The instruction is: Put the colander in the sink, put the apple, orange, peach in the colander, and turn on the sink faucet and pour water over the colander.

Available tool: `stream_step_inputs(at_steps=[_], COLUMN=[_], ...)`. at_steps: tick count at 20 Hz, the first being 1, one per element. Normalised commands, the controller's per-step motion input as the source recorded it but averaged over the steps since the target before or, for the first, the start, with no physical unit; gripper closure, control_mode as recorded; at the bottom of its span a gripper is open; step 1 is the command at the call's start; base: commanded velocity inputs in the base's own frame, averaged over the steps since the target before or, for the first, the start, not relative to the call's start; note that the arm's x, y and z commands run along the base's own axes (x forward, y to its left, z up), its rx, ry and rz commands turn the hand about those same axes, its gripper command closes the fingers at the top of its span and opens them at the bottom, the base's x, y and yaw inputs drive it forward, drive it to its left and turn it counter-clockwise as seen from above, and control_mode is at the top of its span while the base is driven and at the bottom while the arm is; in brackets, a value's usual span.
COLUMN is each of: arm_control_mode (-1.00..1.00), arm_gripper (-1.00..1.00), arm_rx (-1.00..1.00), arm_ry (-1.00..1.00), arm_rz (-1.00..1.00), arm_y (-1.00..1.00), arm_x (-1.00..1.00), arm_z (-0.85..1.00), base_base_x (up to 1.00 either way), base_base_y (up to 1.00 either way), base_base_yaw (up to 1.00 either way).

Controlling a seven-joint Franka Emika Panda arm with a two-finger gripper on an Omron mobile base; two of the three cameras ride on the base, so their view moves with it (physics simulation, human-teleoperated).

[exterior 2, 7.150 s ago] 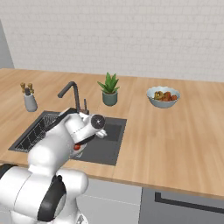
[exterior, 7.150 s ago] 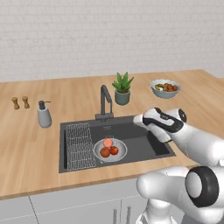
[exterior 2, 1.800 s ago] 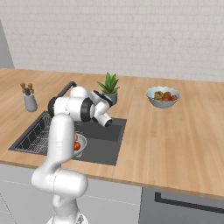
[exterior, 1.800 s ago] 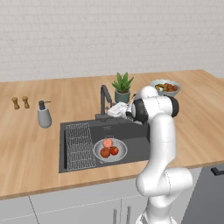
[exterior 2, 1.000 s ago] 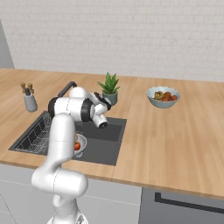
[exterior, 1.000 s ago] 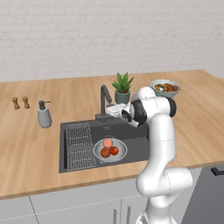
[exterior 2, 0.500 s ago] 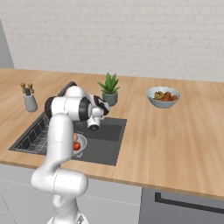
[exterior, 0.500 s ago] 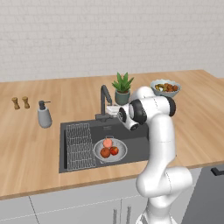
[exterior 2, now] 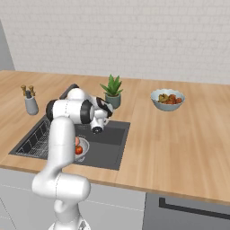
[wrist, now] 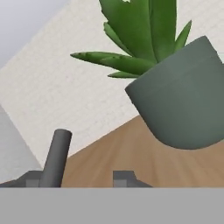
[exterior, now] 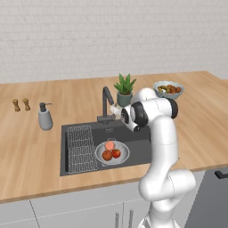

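Nearest, in the sink [exterior: 142,153]: the colander [exterior: 112,152] sits on the basin floor just beside the wire rack [exterior: 81,148]. Inside it, the peach [exterior: 109,145] at the back, the orange [exterior: 107,155] and the apple [exterior: 116,153] side by side in front. So colander placed and all three fruits loaded; that part looks done.

Behind the sink, at its back edge: the faucet [exterior: 107,103], spout angled toward the front, over the basin. No water visible coming from it or falling on the fruit. Turning it on and getting water over the colander looks like what remains.

The gripper [exterior: 116,110] is right at the faucet, by its base. In the hand view, two dark fingertips [wrist: 124,178] stand apart, with the faucet's lever [wrist: 56,157] rising beside the left one; jaws spread, nothing pinched as far as I can tell.

Farther back: potted plant [exterior: 124,90], then the brick wall [exterior: 111,35].
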Motion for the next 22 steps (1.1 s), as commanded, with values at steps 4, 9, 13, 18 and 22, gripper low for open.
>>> stream_step_inputs(at_steps=[4, 9, 13, 18, 22], arm_control_mode=[-1.0, -1.0, -1.0, -1.0, -1.0], arm_gripper=[1.0, 1.0, 1.0, 1.0, 1.0], arm_rx=[0.28, 0.27, 0.33, 0.71, 0.7], arm_ry=[0.16, 0.15, 0.06, -0.13, -0.21], arm_rz=[-0.03, -0.04, -0.05, -0.03, -0.04], arm_y=[-1.0, -1.0, -1.0, -0.78, -0.74], arm_x=[0.74, 0.72, 0.44, -0.05, -0.27], arm_z=[-0.38, -0.48, -0.31, 0.94, 0.93], base_base_x=[0.0, 0.0, 0.0, 0.0, 0.0], base_base_y=[0.0, 0.0, 0.0, 0.0, 0.0], base_base_yaw=[0.0, 0.0, 0.0, 0.0, 0.0])
